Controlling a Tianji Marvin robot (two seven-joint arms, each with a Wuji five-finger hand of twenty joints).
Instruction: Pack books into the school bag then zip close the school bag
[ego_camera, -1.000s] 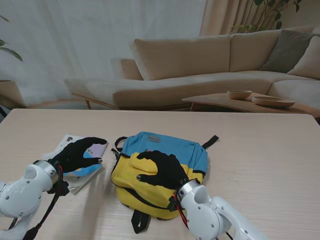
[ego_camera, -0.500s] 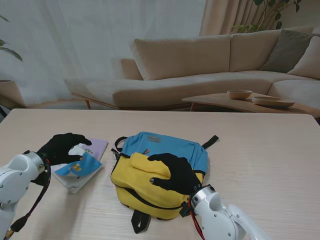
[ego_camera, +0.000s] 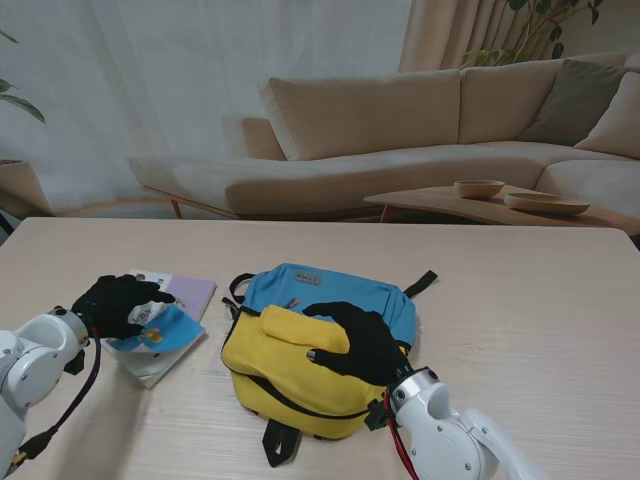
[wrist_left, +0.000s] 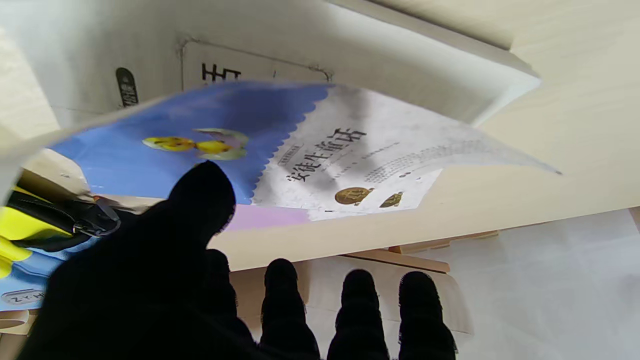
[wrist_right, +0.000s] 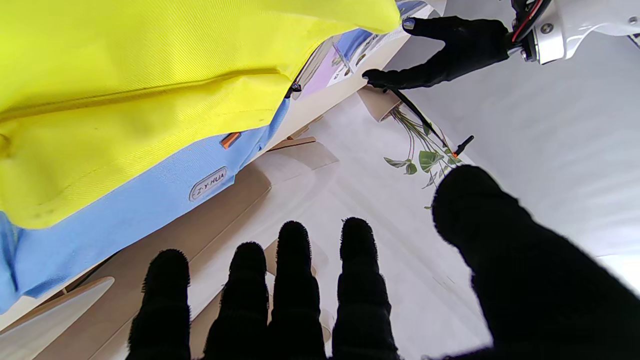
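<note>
Books (ego_camera: 160, 325) near the desk's left edge: our left hand (ego_camera: 118, 305) is open at the top cover while our right hand (ego_camera: 358, 340) rests spread on the shut school bag (ego_camera: 300, 350), which we judge needs unzipping next.

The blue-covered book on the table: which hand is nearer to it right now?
Left. The left hand is open at the blue-covered book's edge; the right hand rests on the school bag, beside the book.

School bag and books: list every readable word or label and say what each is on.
"Z·Y·HUA": oval patch on the blue top of the school bag.
"安徒生童话": cover of the top book.
Smaller print on that cover, and the print on the book beneath it: too small or cut off to read.
</note>
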